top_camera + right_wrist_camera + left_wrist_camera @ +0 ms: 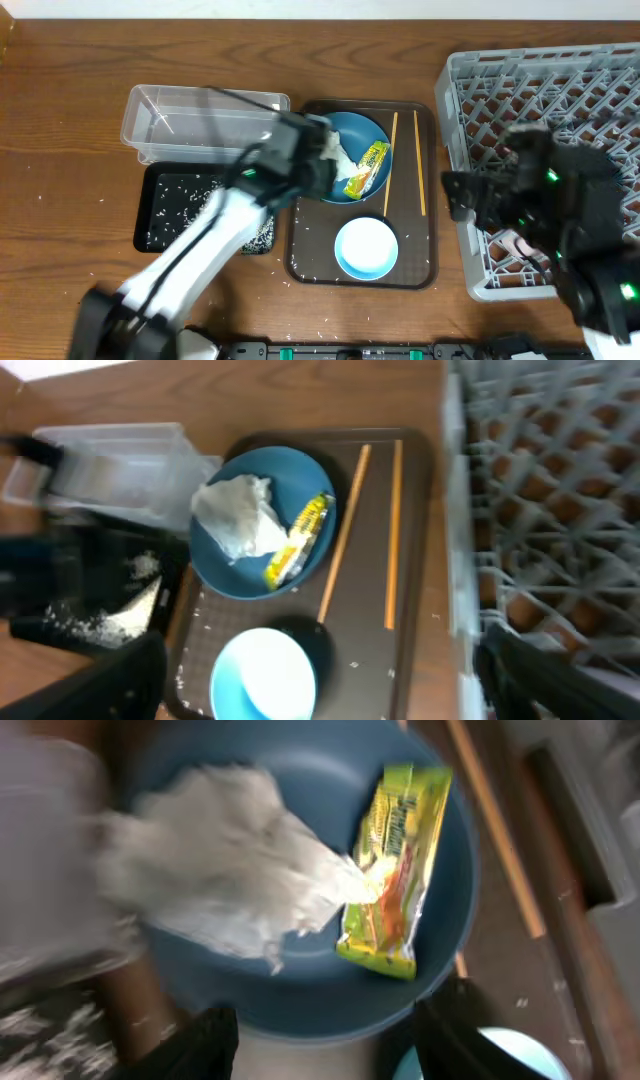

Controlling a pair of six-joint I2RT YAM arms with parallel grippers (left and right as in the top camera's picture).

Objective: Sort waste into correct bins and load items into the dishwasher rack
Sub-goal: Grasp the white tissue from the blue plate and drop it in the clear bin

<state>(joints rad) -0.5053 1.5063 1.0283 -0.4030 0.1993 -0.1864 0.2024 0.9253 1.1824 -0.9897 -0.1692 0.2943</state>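
Overhead view; all positions are given from the round dark-blue plate (368,127).

1. Crumpled white paper napkin (215,870): on the plate, on the half toward the bins, with one ragged corner touching the wrapper. Judged very light, soft and crushable, with no risk of breakage. Best hold is a pinch on the raised, bunched middle. The thin trailing corner could tear.

2. Small yellow-green snack wrapper (392,870): on the plate, lying flat on the half toward the chopsticks. Judged light, a slick film likely to slide on the glaze. Take it by a crimped end or along a long edge.

3. The plate itself: at the far end of the brown rectangular serving tray (410,255). Judged stiff, the heaviest of the three, smooth and breakable. Hold by the rim only, once cleared.

4. Two thin wooden chopsticks (392,165): just beside the plate, on the side of the large grey lattice dishwasher rack (540,90).

5. Round white bowl (366,248): near the plate, at the tray's near end.

6. Clear rectangular plastic tub (200,120) and shallow black rectangular tray (141,210), the latter strewn with loose white rice grains (165,190): beside the plate, opposite the rack.

7. Left gripper (330,1040): over the plate's near rim, jaws part open, nothing held.

8. Right gripper (320,680): well apart from the plate, on the rack side, jaws spread wide, empty.
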